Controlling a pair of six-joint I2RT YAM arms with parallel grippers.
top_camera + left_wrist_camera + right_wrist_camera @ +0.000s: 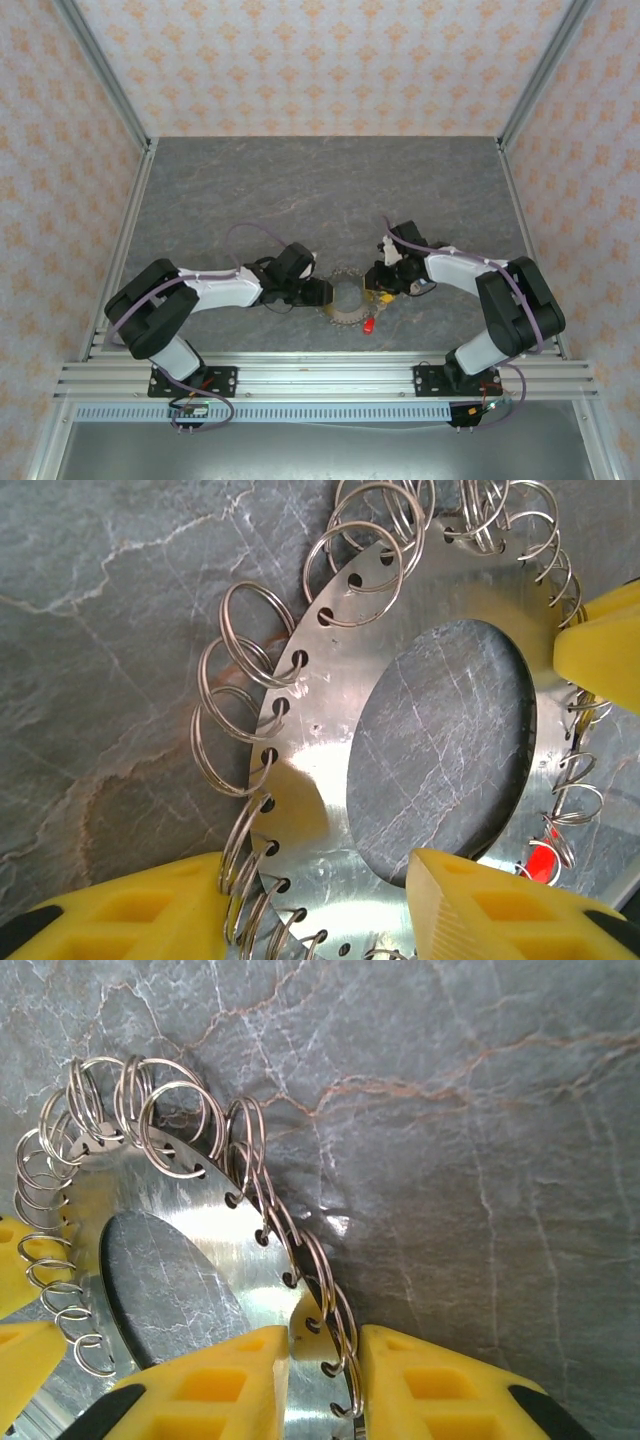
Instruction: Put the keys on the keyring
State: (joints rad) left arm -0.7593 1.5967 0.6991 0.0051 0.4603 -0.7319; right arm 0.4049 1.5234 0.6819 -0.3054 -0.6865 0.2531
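The keyring (347, 297) is a flat metal disc with a large hole and small wire rings along its rim, lying near the table's front. My left gripper (318, 292) straddles its left band (300, 820): one yellow finger (120, 910) touches the wire rings outside, the other (480, 900) sits at the hole's edge. My right gripper (385, 290) straddles the right rim (325, 1330), its outer finger (450, 1390) against the wire rings and a narrow gap beside the inner finger (215, 1380). A red key (369, 325) lies just in front of the ring; a red glimpse of that key (540, 860) shows through the rings.
The grey stone-patterned table (320, 190) stretches free behind the ring. Patterned walls and metal rails (130, 230) close it in on three sides. Both arms meet at the ring, their fingertips close to each other.
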